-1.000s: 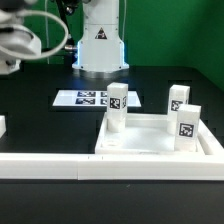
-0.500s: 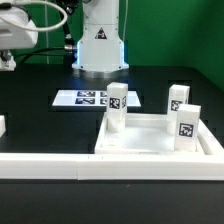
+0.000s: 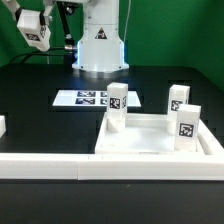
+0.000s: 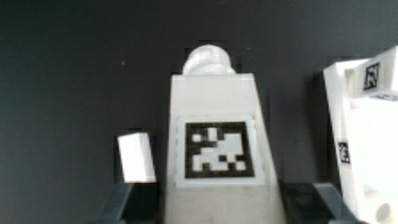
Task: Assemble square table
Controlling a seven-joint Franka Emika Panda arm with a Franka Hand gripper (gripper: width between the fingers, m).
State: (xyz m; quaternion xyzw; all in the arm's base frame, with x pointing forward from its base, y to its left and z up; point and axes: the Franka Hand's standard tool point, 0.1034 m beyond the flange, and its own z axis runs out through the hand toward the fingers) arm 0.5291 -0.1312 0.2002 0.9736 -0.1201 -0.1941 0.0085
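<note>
In the exterior view my gripper [image 3: 35, 33] hangs high at the back left, shut on a white table leg [image 3: 37, 27] with a black-white tag. The wrist view shows that leg [image 4: 217, 110] filling the middle between my two dark fingers [image 4: 128, 200], its rounded tip pointing away. The white square table top [image 3: 150, 146] lies at the front right. A tagged leg [image 3: 117, 106] stands upright at its far left corner and another [image 3: 187, 125] at its right side. A third leg [image 3: 178, 98] stands at the top's front right corner.
The marker board [image 3: 84, 98] lies flat behind the top. A long white border rail [image 3: 50, 166] runs along the front. A small white block [image 3: 2, 125] sits at the exterior view's left edge. The robot base [image 3: 100, 45] stands at the back.
My gripper, still holding the leg, has swung from the exterior view's far left edge up and to the right. The parts on the table have not moved.
</note>
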